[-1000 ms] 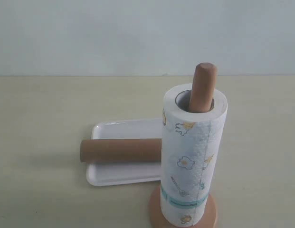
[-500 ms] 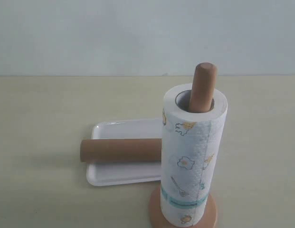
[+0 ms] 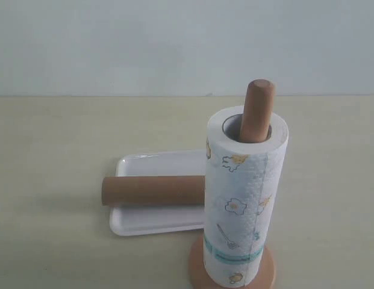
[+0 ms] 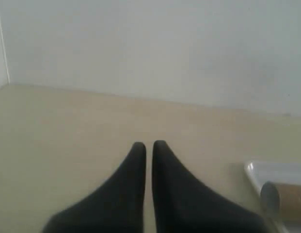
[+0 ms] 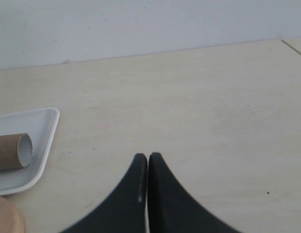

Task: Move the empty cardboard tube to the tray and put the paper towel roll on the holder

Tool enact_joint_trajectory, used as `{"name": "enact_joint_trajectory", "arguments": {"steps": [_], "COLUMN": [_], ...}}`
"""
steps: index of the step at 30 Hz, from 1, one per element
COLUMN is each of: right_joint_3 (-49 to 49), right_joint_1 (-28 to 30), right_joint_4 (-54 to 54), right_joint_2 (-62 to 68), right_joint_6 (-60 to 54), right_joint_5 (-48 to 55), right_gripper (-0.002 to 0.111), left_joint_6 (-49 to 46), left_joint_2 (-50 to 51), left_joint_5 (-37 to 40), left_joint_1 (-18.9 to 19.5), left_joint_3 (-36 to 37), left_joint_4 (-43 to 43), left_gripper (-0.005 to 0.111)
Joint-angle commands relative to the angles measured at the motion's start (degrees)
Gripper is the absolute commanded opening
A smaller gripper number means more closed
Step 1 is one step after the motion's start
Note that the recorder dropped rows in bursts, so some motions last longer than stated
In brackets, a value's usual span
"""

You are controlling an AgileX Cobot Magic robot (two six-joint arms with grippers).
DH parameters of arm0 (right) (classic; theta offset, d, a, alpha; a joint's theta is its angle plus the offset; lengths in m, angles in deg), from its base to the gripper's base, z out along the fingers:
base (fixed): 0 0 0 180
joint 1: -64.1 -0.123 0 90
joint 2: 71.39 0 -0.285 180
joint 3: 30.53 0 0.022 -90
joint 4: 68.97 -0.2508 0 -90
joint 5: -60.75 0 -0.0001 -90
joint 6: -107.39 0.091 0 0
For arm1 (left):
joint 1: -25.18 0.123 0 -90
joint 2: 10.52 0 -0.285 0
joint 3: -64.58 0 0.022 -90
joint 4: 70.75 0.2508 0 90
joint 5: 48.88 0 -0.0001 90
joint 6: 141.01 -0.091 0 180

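Note:
The white paper towel roll (image 3: 244, 198) stands upright on the wooden holder (image 3: 256, 111), whose dowel sticks out of its top and whose disc base (image 3: 268, 272) shows below. The brown empty cardboard tube (image 3: 152, 189) lies across the white tray (image 3: 144, 164), one end overhanging the rim. Neither gripper appears in the exterior view. My left gripper (image 4: 149, 144) is shut and empty over bare table, with the tube's end (image 4: 281, 199) and the tray (image 4: 274, 170) off to one side. My right gripper (image 5: 148, 156) is shut and empty, apart from the tube (image 5: 12, 151) and tray (image 5: 41, 124).
A pale wall rises behind the beige table (image 3: 66, 132). The holder's base edge (image 5: 6, 218) shows at a corner of the right wrist view.

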Motion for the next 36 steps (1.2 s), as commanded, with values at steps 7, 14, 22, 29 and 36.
{"name": "enact_joint_trajectory", "arguments": {"steps": [7,14,22,29,36], "right_joint_3": [0.04,0.04,0.04,0.04,0.04], "right_joint_1": [0.17,0.17,0.17,0.17,0.17], "right_joint_4": [0.22,0.22,0.22,0.22,0.22], "right_joint_2": [-0.24,-0.24,-0.24,-0.24,-0.24], "right_joint_6": [0.01,0.01,0.01,0.01,0.01], "right_joint_5": [-0.17,-0.17,-0.17,-0.17,-0.17], "right_gripper": [0.000,0.000,0.000,0.000,0.000], "left_joint_6": [-2.04,-2.04,-2.04,-2.04,-2.04], "left_joint_2": [-0.21,-0.21,-0.21,-0.21,-0.21], "left_joint_5": [7.58,7.53,7.53,7.53,7.53], "left_joint_1": [0.08,0.08,0.08,0.08,0.08], "left_joint_3": [0.22,0.22,0.22,0.22,0.22], "left_joint_4": [-0.75,-0.65,-0.65,-0.53,-0.53], "left_gripper": [0.004,0.004,0.004,0.004,0.004]}}
